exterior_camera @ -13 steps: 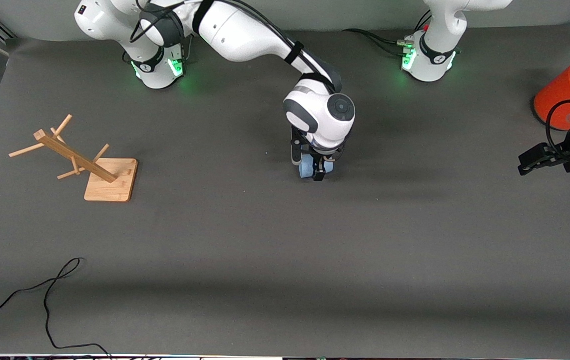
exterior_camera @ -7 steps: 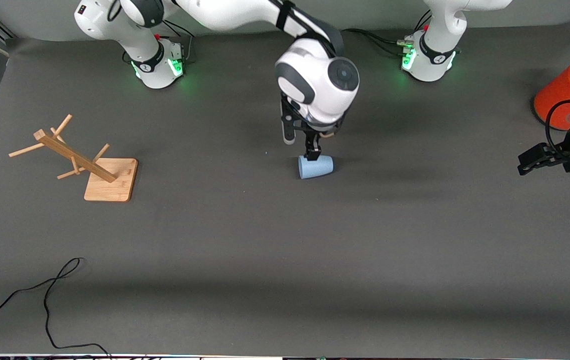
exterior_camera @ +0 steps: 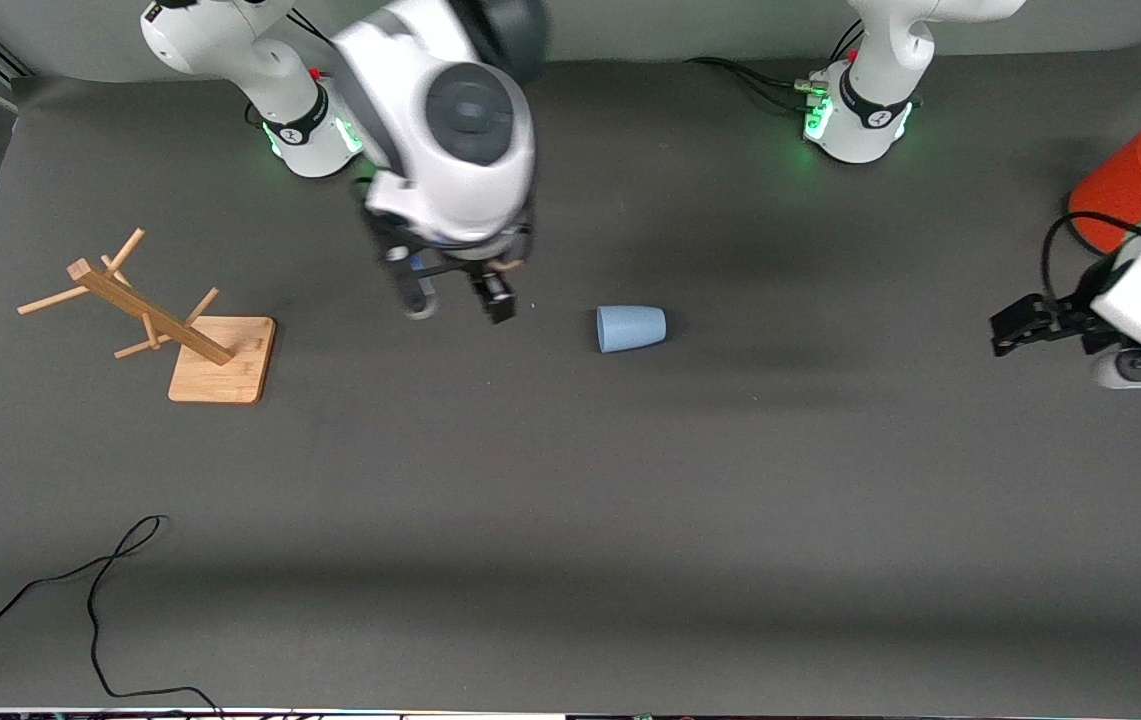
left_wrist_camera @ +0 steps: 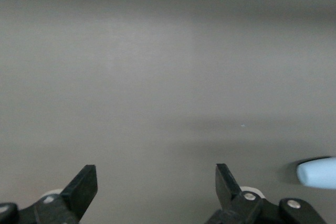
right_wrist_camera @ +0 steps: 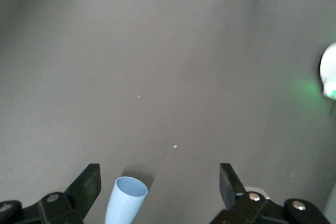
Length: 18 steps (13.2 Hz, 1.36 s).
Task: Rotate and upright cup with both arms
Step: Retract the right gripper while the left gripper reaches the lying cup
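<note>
The cup (exterior_camera: 631, 328) lies on its side on the bare desk (exterior_camera: 570, 500) between the two arms, free of both, so it is not yet upright. The right gripper (exterior_camera: 458, 300) hangs raised over the desk beside the cup, pointing down, jaws spread and empty. The left gripper (exterior_camera: 1015, 328) reaches high over the desk toward the cup from near the orange cylinder (exterior_camera: 1120, 195), jaws also spread, likely for the next grasp.

A dark grey matte surface (exterior_camera: 570, 560) fills nearly everything, with a soft band of shadow across it. A wooden rack (exterior_camera: 170, 325) stands toward the right arm's end. Nearer the front camera than the rack, a thin black cable (exterior_camera: 95, 600) curls over the surface.
</note>
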Motion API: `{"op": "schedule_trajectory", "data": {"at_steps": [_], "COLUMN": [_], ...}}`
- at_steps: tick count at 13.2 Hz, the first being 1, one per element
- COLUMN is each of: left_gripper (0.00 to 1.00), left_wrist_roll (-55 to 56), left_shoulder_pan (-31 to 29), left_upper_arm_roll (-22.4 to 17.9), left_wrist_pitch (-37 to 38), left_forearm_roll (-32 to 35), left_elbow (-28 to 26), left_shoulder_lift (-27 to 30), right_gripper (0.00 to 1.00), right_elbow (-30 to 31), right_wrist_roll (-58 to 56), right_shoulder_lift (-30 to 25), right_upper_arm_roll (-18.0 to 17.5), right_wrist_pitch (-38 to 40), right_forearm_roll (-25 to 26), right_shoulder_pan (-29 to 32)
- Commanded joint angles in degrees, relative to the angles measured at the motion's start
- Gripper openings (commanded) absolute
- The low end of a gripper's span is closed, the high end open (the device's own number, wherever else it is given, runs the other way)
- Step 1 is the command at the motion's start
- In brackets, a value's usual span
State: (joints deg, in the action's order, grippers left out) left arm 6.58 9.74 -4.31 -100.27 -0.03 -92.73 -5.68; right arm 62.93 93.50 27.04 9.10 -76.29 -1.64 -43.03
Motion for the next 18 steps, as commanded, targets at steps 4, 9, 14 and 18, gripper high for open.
{"op": "schedule_trajectory", "data": {"at_steps": [4,9,14,18], "left_gripper": [1.00,1.00,1.00,1.00], "left_wrist_roll": [25.62,40.43,44.66,46.33], "left_shoulder_pan": [8.07,21.35,29.36,34.89], "left_upper_arm_roll": [10.20,9.94,9.76,9.76], "left_wrist_pitch": [0.87,0.69,-2.20,-1.68], "left_forearm_roll": [7.99,12.06,15.94,19.97], "left_elbow": [14.04,23.99,24.70,24.00], "left_shoulder_lift": [-14.85,-28.48,-36.84,-39.31], "right_gripper": [1.00,1.00,1.00,1.00], "right_elbow": [12.91,23.46,26.80,28.22], "right_wrist_roll": [-36.31,-58.66,-81.94,-87.70], "right_shoulder_lift": [-13.66,-23.16,-25.28,-25.63], "right_upper_arm_roll": [8.12,2.44,-3.47,-3.82], "right_wrist_pitch": [-0.96,-8.25,-14.04,-16.87], "right_forearm_roll": [0.77,0.76,0.94,0.94], "right_shoulder_pan": [6.97,24.18,37.82,40.13]}}
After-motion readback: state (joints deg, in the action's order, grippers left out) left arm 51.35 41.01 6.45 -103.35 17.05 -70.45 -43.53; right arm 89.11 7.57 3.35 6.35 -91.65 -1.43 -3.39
